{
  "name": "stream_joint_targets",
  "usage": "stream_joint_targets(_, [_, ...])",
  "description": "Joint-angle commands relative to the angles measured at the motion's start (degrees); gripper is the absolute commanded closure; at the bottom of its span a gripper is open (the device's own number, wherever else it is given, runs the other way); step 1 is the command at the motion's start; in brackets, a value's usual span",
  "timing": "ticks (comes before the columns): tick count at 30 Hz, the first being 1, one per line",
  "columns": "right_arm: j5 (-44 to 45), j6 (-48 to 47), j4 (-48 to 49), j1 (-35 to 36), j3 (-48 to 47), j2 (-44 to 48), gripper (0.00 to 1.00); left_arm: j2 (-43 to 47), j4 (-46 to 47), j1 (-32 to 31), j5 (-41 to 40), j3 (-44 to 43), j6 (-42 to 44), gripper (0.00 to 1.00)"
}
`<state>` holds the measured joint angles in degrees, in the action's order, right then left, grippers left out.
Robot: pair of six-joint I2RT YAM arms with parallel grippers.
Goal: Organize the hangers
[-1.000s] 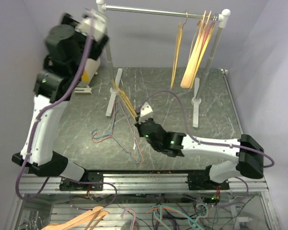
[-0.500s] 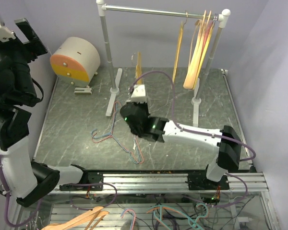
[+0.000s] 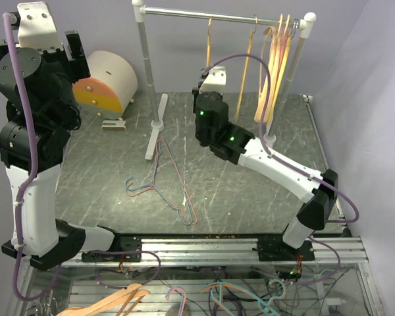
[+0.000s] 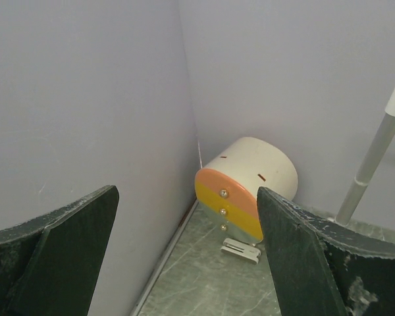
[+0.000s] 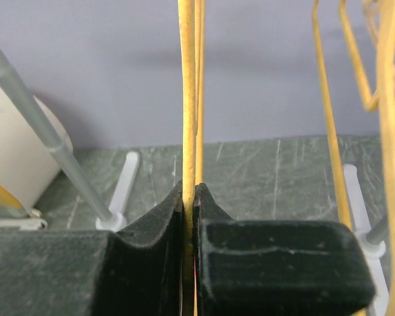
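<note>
Raised to the rail (image 3: 184, 12), the yellow hanger (image 5: 187, 99) is clamped in the right jaws for hooking; left jaws are spread wide.

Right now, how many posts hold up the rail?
2. The left post stands under the left end of the rail. The right post stands at the right end, beside the hangers.

glossy yellow wooden hanger (image 5: 187, 99) — matt black end effector pads (image 5: 151, 230) — dull marbled table (image 3: 250, 197).
</note>
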<state>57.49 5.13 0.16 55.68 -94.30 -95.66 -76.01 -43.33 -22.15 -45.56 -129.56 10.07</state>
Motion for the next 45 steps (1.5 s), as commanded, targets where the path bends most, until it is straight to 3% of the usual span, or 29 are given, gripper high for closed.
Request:
stream_joint_targets(1, [-2.4,-1.7,1.0,-2.2,-6.4,-2.3,1.00,1.3,0.9,0.5,-1.3,0.2,0.7,0.02])
stream_joint_targets(7, [-3.8,-2.5,-2.0,-4.5,-14.3,-7.1,1.00,1.9,1.1,0.5,-0.9,0.7,1.2,0.02])
stream_joint_targets(27, [-9.8,3.4,-8.6,-13.5,-20.7,-10.4,1.00,2.9,5.9,0.7,-7.9,3.0,6.0,0.02])
stream_joint_targets(45, [-12.1,9.9,-12.8,-17.4,-15.4,-6.2,1.00,2.7,4.7,1.2,-6.1,3.7,5.2,0.02])
